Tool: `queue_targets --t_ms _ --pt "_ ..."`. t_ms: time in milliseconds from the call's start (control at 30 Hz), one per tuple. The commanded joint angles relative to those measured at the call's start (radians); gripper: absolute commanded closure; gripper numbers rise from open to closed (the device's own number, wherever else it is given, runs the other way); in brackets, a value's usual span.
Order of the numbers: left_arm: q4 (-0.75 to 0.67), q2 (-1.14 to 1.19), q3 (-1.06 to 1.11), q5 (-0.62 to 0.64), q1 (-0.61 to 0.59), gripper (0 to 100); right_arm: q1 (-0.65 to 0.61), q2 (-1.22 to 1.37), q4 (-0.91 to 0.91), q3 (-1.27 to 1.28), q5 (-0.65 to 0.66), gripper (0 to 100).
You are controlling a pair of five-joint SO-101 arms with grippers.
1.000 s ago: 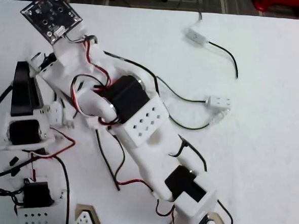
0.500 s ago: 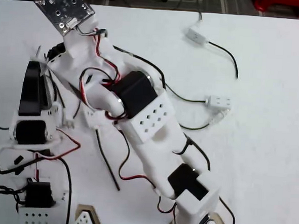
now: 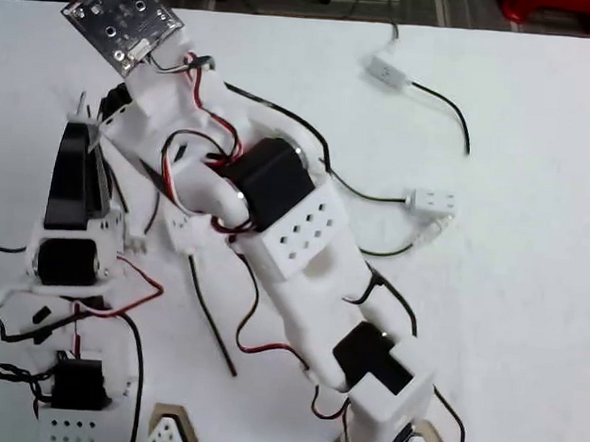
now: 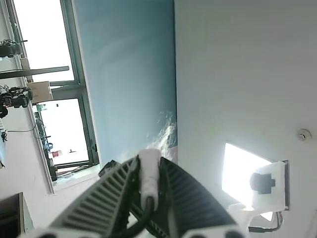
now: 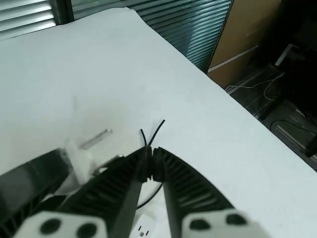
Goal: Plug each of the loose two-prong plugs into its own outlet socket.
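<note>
At the lower left of the high view stands the left arm (image 3: 64,257). The left gripper (image 4: 149,161) points up at the ceiling. It squeezes a white plug (image 4: 148,171) by its body, and the plug's black wire comes out between the jaws.

The right arm (image 3: 294,241) lies across the middle of the high view, from the lower right to the upper left. The right gripper (image 5: 150,154) is pinched tight on nothing above the white table (image 5: 59,59). Just beside it, bare metal prongs (image 5: 96,137) poke out into the air. I think they belong to the same plug. A near socket (image 5: 143,230) lies on the table close by, and its slots look bare.

Farther off, at the middle right of the high view, lies a second socket (image 3: 433,200). At the upper right lies a third socket (image 3: 387,71). Both are well apart from the grippers, and I see nothing pushed into their holes.

So the job looks like it has only begun. One plug is picked up, but I see no plug in a socket. Every plug is left to do.
</note>
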Motion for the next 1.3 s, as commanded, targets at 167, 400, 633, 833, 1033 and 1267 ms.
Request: queue_targets --t_ms 167,400,633,833,1033,1267 --pt "-0.006 0.004 0.005 -0.011 0.061 97 -0.021 -0.018 -0.038 -0.044 0.009 97.9" --pt "-0.005 0.004 0.006 -0.1 0.12 97 -0.025 -0.018 -0.027 -0.044 0.1 97.9" --pt "-0.005 0.004 0.006 -0.107 0.127 97 -0.024 -0.018 -0.028 -0.044 0.101 97.9" --pt "-0.005 0.005 0.012 -0.107 0.127 97 -0.019 -0.018 -0.028 -0.044 0.103 97.9" --pt "-0.005 0.005 0.02 -0.109 0.117 97 0.081 -0.018 0.008 -0.144 0.103 97.9" --pt "0.055 0.007 0.035 -0.109 0.088 97 0.128 -0.018 0.225 -0.394 0.302 97.9"
